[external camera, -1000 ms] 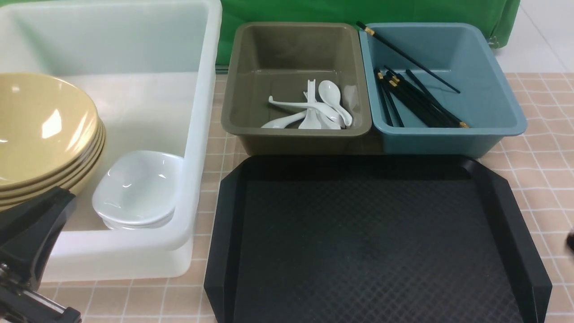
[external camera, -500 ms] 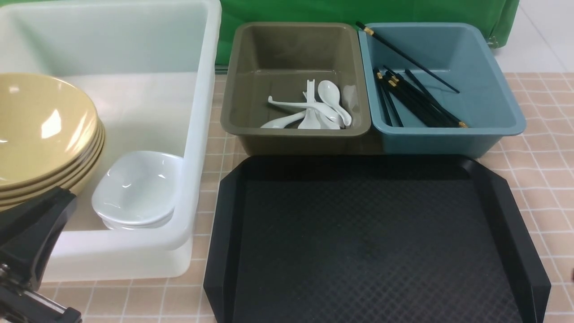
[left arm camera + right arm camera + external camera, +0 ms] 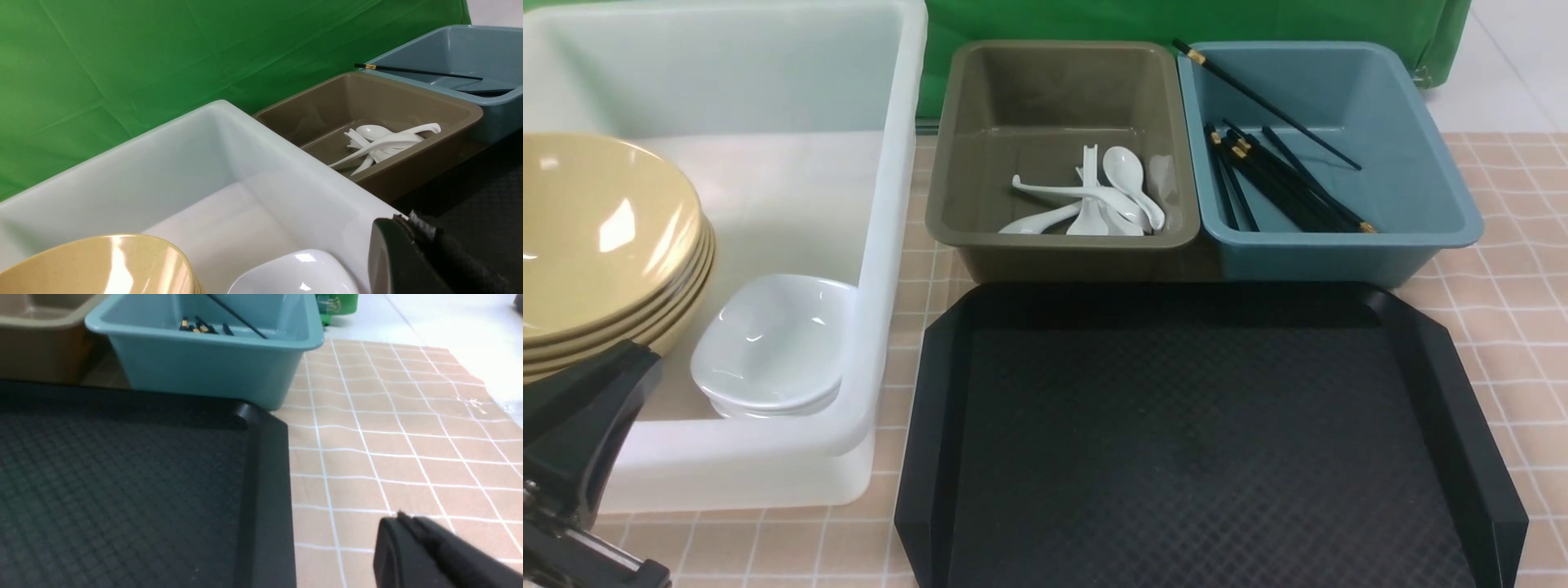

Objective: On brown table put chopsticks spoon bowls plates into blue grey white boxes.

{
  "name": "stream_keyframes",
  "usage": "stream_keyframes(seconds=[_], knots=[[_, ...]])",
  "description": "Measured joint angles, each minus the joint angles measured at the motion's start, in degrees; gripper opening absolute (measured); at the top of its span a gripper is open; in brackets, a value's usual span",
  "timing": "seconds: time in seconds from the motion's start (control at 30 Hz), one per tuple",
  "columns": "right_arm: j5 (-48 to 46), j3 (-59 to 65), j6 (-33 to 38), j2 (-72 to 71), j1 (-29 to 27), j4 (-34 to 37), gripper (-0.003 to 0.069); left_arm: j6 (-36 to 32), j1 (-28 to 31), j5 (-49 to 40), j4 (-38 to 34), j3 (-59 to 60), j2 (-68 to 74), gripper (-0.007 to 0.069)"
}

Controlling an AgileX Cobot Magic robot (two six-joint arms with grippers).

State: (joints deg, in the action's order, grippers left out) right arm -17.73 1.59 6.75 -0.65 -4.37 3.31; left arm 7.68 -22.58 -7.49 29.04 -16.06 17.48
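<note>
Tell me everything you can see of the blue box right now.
The blue box is a dull blue rectangular bin of smooth plastic, with sloping walls and a rolled rim. It stands upright on the tiled table, behind the black tray and right beside the grey box. Inside lies a loose bundle of black chopsticks with gold bands. One chopstick leans across a far corner, its banded end resting on the rim. No gripper touches it.
</note>
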Motion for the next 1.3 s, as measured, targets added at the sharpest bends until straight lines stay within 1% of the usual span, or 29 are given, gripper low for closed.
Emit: stream_keyframes(seconds=[0.87, 1.07, 1.13, 1.17, 1.2, 1.27, 1.3], knots=[[-0.2, 0.0, -0.3, 0.0, 0.0, -0.2, 0.0059, 0.2, 0.0, -0.1, 0.0, 0.0, 0.0, -0.0007], [-0.2, 0.0, -0.3, 0.0, 0.0, -0.2, 0.0068, 0.0, 0.4, 0.4, -0.2, 4.2, -3.6, -0.0007], [-0.2, 0.0, -0.3, 0.0, 0.0, -0.2, 0.0069, 0.0, 1.3, -0.1, -1.6, 5.5, -5.8, -0.0007], [-0.2, 0.0, -0.3, 0.0, 0.0, -0.2, 0.0069, 0.0, 2.1, -0.1, -3.6, 6.4, -7.3, -0.0007], [-0.2, 0.0, -0.3, 0.0, 0.0, -0.2, 0.0071, 0.0, 4.4, -0.3, -8.0, 7.7, -9.7, -0.0007], [-0.2, 0.0, -0.3, 0.0, 0.0, -0.2, 0.0071, 0.0, 7.6, -0.3, -13.1, 9.2, -12.1, -0.0007], [-0.2, 0.0, -0.3, 0.0, 0.0, -0.2, 0.0071, -0.1, 9.9, -0.2, -17.2, 10.7, -13.3, -0.0007]])
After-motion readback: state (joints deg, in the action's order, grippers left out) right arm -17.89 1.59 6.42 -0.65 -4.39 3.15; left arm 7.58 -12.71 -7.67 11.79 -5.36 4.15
